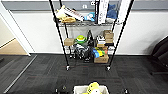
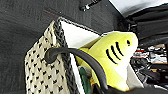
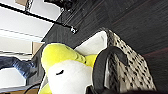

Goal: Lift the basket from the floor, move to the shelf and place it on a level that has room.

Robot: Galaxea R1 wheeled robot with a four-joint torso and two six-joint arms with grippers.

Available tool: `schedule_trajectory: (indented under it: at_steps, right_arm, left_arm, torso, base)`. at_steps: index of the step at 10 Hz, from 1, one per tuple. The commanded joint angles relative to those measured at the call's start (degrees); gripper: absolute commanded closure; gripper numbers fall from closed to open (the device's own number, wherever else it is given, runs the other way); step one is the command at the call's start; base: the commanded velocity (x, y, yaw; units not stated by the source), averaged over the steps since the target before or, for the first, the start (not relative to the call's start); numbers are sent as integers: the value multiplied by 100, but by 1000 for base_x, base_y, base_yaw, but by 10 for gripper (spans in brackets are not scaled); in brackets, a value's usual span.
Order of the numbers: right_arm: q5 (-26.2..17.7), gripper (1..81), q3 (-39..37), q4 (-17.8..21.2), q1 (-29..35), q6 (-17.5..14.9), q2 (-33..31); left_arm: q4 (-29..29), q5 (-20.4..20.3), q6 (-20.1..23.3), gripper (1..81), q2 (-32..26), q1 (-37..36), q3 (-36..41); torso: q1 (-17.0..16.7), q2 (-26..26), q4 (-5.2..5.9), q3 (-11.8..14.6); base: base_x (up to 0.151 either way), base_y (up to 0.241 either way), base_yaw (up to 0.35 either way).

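The cream woven basket (image 1: pixel 78 89) sits at the near edge of the head view, centred before the shelf (image 1: pixel 59 32), with a yellow and white plush toy (image 1: pixel 93 88) inside. The floor (image 1: pixel 45 71) of dark carpet lies between them. In the left wrist view the basket's chequered wall (image 2: pixel 42 72) and one dark loop handle (image 2: pixel 75 53) are very close. The right wrist view has the other handle (image 3: pixel 105 62) and wall (image 3: pixel 130 65) just as near. The shelf's visible tiers hold books, toys and boxes. Its posts run past the upper edge, so a level with room is hidden.
A doorway onto light wooden flooring (image 1: pixel 12 47) opens at the left, with a metal strip (image 1: pixel 20 73) across the carpet. A dark chair (image 1: pixel 160 55) stands at the right. A person's jeans-clad leg (image 3: pixel 17 66) is behind. The shelf stands on small castors (image 1: pixel 67 67).
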Motion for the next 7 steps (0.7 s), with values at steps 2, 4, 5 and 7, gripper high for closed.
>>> schedule_trajectory:
  at_steps: [2,4,5,7]
  right_arm:
    - [31,811,816,103,597,42,-503]
    - [40,811,1088,103,667,50,-678]
    - [49,811,1184,103,746,51,-739]
    - [49,811,1300,112,1045,68,-819]
  left_arm:
    - [-185,102,25,811,-489,-732,847]
    - [-185,58,25,811,-577,-767,1015]
    - [-194,49,25,811,-638,-845,1093]
    - [-369,58,16,811,-718,-1126,1165]
  torso:
    - [-463,720,0,520]
    - [-734,1130,0,814]
    - [-861,1325,0,951]
    - [-1108,1701,0,1212]
  base:
    - [0,0,0]
    - [0,0,0]
    - [0,0,0]
    - [0,0,0]
